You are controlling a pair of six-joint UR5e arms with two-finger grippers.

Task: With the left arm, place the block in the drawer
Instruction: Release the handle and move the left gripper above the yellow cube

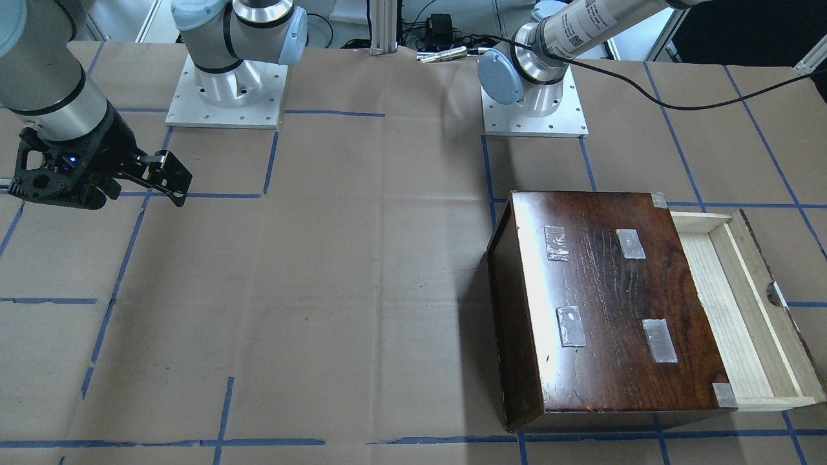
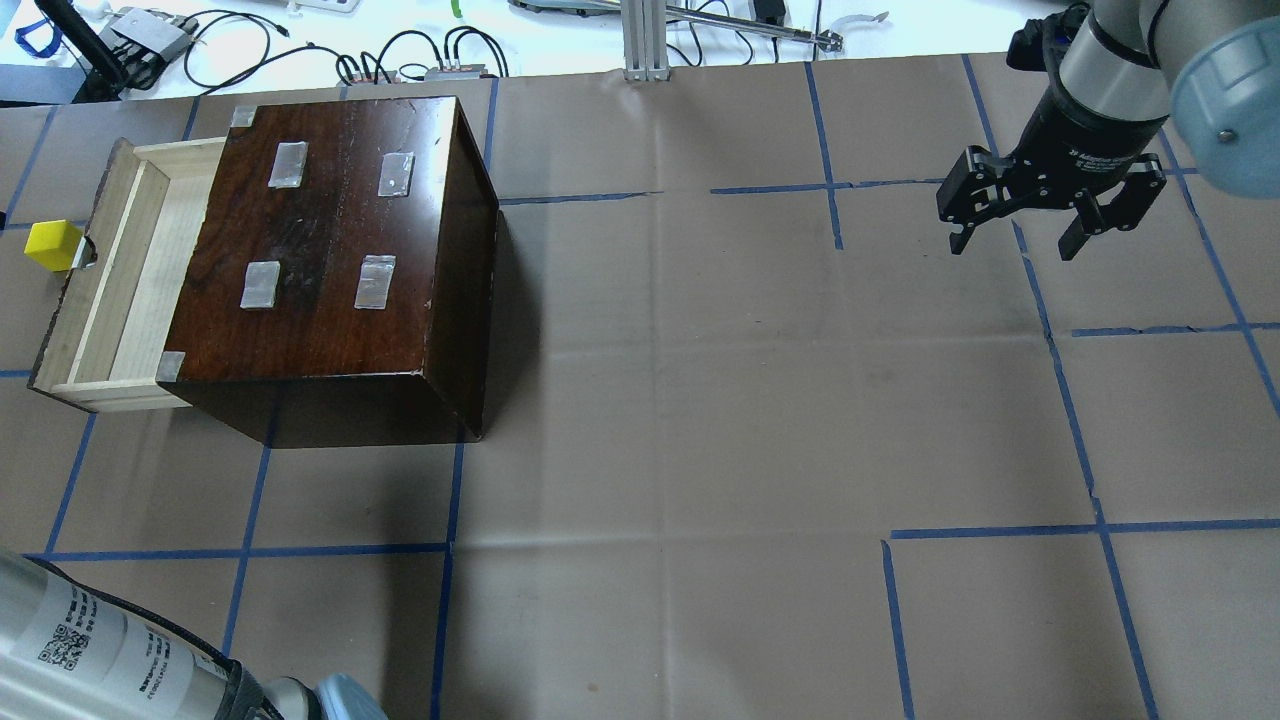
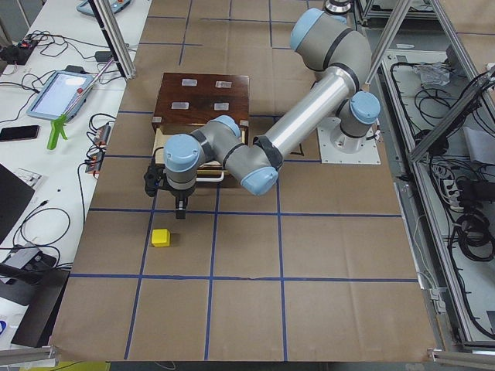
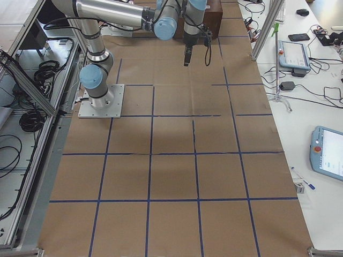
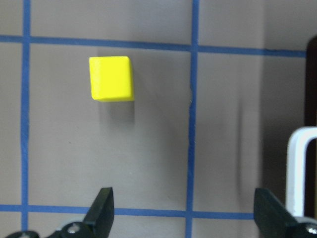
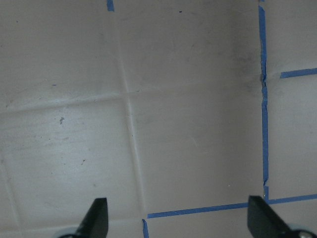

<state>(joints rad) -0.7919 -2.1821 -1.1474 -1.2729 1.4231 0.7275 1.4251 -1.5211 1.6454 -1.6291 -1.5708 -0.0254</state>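
The yellow block (image 5: 111, 78) lies on the brown paper table just outside the drawer's front; it also shows in the overhead view (image 2: 52, 245) and the exterior left view (image 3: 161, 237). The pale wood drawer (image 2: 110, 270) stands pulled out of the dark brown box (image 2: 330, 230) and looks empty (image 1: 723, 303). My left gripper (image 5: 185, 218) is open and empty, hovering above the table between the drawer and the block (image 3: 179, 205). The block (image 1: 169, 181) sits ahead and left of its jaws. My right gripper (image 2: 1015, 240) is open and empty, far from the box.
The box (image 1: 601, 303) carries several tape patches on its top. A white curved handle (image 5: 297, 168) shows at the right of the left wrist view. Blue tape lines grid the paper. Cables and devices lie beyond the table's far edge (image 2: 400, 50).
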